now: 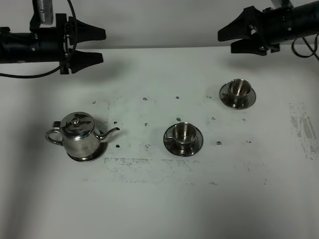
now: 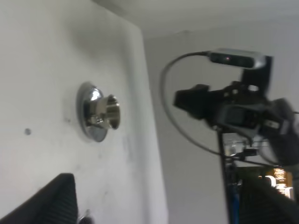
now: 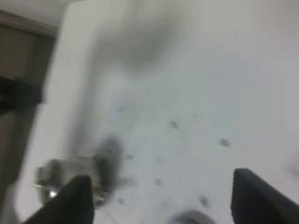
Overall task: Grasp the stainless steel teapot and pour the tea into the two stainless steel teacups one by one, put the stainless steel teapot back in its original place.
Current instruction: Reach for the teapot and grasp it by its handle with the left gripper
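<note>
Nearest, the stainless steel teapot (image 1: 79, 135) stands on its tray (image 1: 101, 151), lower left of the counter (image 1: 159, 204). One teacup (image 1: 183, 133) sits at centre, the other teacup (image 1: 239, 88) upper right. The left hand (image 1: 92, 46) and right hand (image 1: 230, 41) hang wide open, empty. Judging by this, grasping, both pours and the return are all done.

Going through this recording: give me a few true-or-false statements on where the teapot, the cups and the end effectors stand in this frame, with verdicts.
1. The teapot stands on its tray, held by neither end effector. True.
2. Its spout points away from both cups. False: it points toward the nearer teacup.
3. The nearer teacup and the farther teacup each sit on a saucer. True.
4. The left end effector is shut on the teapot's handle. False: it is open, up near the table's far edge, apart from the teapot.
5. The right end effector is open and holds nothing. True.
</note>
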